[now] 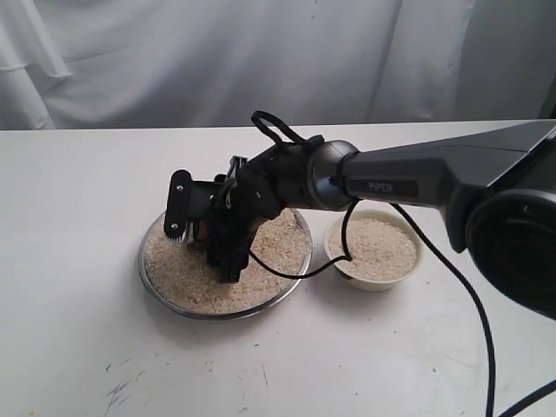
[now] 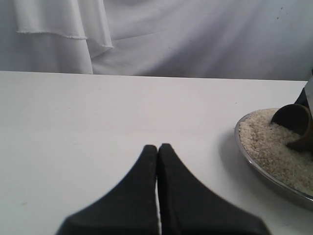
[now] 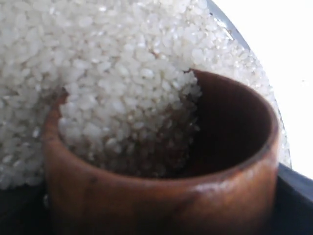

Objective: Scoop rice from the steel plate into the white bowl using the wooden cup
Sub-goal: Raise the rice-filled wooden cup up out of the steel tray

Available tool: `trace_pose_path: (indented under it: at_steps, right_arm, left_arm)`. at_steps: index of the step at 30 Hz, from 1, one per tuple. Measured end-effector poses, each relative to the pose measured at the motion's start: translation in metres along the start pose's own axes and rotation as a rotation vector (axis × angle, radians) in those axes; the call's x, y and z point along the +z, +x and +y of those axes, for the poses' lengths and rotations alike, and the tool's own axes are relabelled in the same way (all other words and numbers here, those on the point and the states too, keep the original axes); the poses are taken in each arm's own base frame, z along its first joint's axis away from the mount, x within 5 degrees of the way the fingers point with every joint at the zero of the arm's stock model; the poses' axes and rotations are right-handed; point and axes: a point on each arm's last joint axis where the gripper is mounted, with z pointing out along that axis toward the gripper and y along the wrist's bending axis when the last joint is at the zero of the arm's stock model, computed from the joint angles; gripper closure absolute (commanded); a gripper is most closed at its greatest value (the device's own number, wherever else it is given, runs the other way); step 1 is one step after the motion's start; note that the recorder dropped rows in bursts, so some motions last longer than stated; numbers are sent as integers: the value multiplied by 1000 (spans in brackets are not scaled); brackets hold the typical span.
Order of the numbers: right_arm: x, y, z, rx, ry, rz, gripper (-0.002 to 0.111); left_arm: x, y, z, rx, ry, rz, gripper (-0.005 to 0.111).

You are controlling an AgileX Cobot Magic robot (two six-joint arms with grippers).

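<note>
The cup (image 3: 161, 196) lies tipped in the rice (image 3: 98, 58) on the plate (image 1: 163, 299), its mouth part-filled. We judge: push deeper, then roll it upright before lifting, or grains spill short of the bowl (image 1: 373, 282). The right pincer (image 1: 224, 254) clamps the cup, jaws wide round it. The left pincer (image 2: 157, 161) is closed and empty over the table (image 2: 98, 107).
</note>
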Motion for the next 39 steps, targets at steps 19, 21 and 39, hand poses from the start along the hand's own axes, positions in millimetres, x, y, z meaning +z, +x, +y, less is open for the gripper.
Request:
trace_pose_path:
  at_steps: [19,21,39]
  right_arm:
    - [-2,25,-12,152,-138,-74,108]
    - [-3,26,-13,157,-148,-79,108]
    - [-53,32,-35,168,-209,-99,108]
  left_arm:
    - [0,0,0,0,0,0,107]
    - [0,0,0,0,0,0,107]
    - [0,0,0,0,0,0,107]
